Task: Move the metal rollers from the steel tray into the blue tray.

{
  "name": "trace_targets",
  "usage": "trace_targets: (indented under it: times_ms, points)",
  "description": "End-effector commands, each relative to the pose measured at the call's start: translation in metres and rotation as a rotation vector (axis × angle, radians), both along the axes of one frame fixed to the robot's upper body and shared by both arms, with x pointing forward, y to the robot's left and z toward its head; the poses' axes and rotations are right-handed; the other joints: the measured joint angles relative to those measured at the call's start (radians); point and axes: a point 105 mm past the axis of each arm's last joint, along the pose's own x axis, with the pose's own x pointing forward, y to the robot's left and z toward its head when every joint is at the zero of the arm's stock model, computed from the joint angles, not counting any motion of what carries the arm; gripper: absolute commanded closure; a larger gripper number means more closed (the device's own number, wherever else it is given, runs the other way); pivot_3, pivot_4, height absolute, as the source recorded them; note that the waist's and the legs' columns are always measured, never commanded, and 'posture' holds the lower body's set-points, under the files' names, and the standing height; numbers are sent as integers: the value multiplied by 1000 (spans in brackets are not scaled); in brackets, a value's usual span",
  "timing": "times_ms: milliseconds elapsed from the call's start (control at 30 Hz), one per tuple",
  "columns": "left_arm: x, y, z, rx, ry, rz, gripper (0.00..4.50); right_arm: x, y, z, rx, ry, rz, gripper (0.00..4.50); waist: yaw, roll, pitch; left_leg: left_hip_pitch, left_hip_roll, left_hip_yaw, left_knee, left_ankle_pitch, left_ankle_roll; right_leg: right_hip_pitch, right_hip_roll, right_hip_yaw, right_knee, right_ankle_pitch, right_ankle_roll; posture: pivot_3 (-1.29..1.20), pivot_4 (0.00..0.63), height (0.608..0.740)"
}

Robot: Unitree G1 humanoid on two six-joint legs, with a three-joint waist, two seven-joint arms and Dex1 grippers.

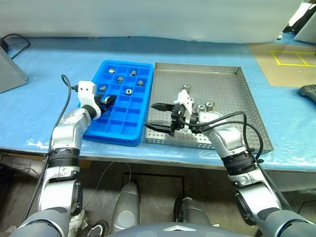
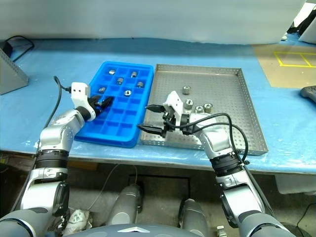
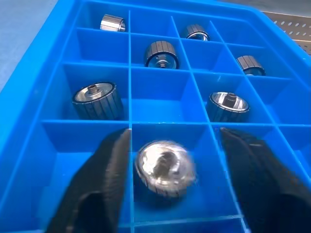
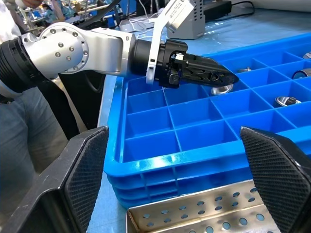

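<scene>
Metal rollers lie in two places. One roller [image 3: 165,168] shows blurred between the two black fingers [image 3: 104,184] of the left tool [image 1: 107,100], over a compartment of the blue tray [image 1: 111,129]; a gap stands on each side of it, so the fingers are apart and not clamped on it, though the blur leaves it unsure whether it rests on the compartment floor or is just above it. Six more rollers sit singly in compartments beyond it: one [image 3: 95,99] in the next row toward the tray's outer edge, one [image 3: 228,106] in the same row nearer the steel tray, one [image 3: 162,53] a row further, and three [image 3: 112,22] [image 3: 197,32] [image 3: 250,64] toward the far end. The near rows of the blue tray hold nothing.

Just beside the blue tray, touching or almost touching its long side, lies the steel tray [image 1: 232,81] on the blue-covered desk [image 1: 44,106]. Four rollers sit on its perforated bottom: one [image 2: 186,90] alone toward the middle, and three [image 2: 189,103] [image 2: 199,109] [image 2: 208,106] close together just beyond the right arm's wrist.

The right tool [image 1: 159,116] hangs over the steel tray's near corner by the blue tray, pointing toward the left tool, its fingers [image 4: 277,170] spread wide with nothing between them. The grouped rollers lie behind it, near its wrist rather than its tips.
</scene>
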Motion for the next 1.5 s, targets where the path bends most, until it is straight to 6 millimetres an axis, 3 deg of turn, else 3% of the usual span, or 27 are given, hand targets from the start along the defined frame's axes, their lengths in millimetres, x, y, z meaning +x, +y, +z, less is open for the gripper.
trace_targets:
  times_ms: [33, 167, 333, 433, 633, 933, 1167, 1500]
  points:
    - [3, -3, 23, 15, -84, -18, 816, -2, -3, 13, 27, -54, -5, 0, 0, 0, 0, 0, 0, 0, 0, 0, 0, 0, 0, 0, 0, 0, 0, 214, 150, 740]
    - [4, -12, 36, 10, -122, -59, 816, 0, -6, 13, 25, -59, -18, 0, 0, 0, 0, 0, 0, 0, 2, 0, 0, 0, 0, 0, 1, 0, 0, 189, 150, 740]
    - [2, -50, 66, -35, -171, -269, 816, 5, -19, 24, 52, -69, -65, 0, 0, 0, 0, -1, 0, 0, 6, 0, 1, 0, 0, 0, 4, 0, 0, 134, 150, 740]
    - [5, -72, 74, -17, -173, -384, 816, 11, -34, 33, 59, -87, -122, 0, -3, 0, 0, -1, -1, 1, 8, 0, 1, -1, -2, 2, 8, -1, -2, 96, 150, 740]
    - [17, -129, 71, 51, -134, -596, 816, 14, -63, 40, 34, -120, -262, 0, -10, 0, 0, 1, -1, 3, 9, 1, 2, -1, -2, 5, 12, -1, -2, -26, 150, 740]
    - [26, -211, 53, 59, -69, -738, 816, 0, -71, 36, 48, -113, -390, 0, -64, 0, 0, 0, -2, 4, 11, 0, 5, -2, -2, 5, 12, 1, 1, -179, 150, 740]
    - [33, -224, 31, 129, -3, -621, 816, -5, -76, 30, 53, -108, -468, 0, -115, -1, 0, 1, -2, 4, 10, -1, 6, -1, -2, 6, 11, 1, 1, -253, 150, 740]
    - [34, -238, 18, 179, 10, -512, 816, -3, -81, 24, 59, -103, -520, 0, -120, 0, 0, 1, -2, 5, 15, -5, 14, 0, -4, 6, 11, -1, -2, -281, 150, 740]
